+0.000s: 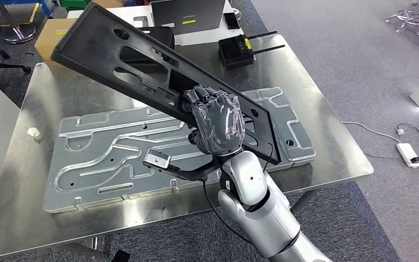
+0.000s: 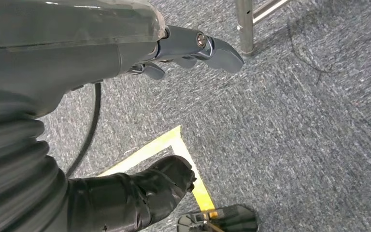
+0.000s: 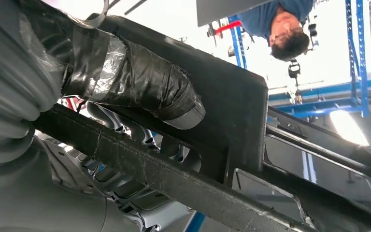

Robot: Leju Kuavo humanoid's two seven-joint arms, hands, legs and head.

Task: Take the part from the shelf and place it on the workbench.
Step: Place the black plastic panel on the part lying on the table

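Note:
The part is a long black plastic panel [image 1: 142,65] with several cut-outs, held tilted above the steel workbench [image 1: 327,136]. Its far end rises toward the upper left and its near end points down to the right. My right hand [image 1: 218,121] grips it near the lower end, fingers curled over its edge. In the right wrist view the taped thumb [image 3: 140,87] presses on the black panel [image 3: 232,116]. My left hand [image 2: 174,53] hangs over grey carpet with fingers apart and nothing in it.
A grey machined metal plate [image 1: 114,153] with grooves lies on the workbench under the panel. At the table's far side sit a black box with antennas [image 1: 240,50], a laptop [image 1: 188,13] and a phone [image 1: 231,21]. A person [image 3: 285,29] is seen in the right wrist view. Yellow floor tape [image 2: 183,159] marks the carpet.

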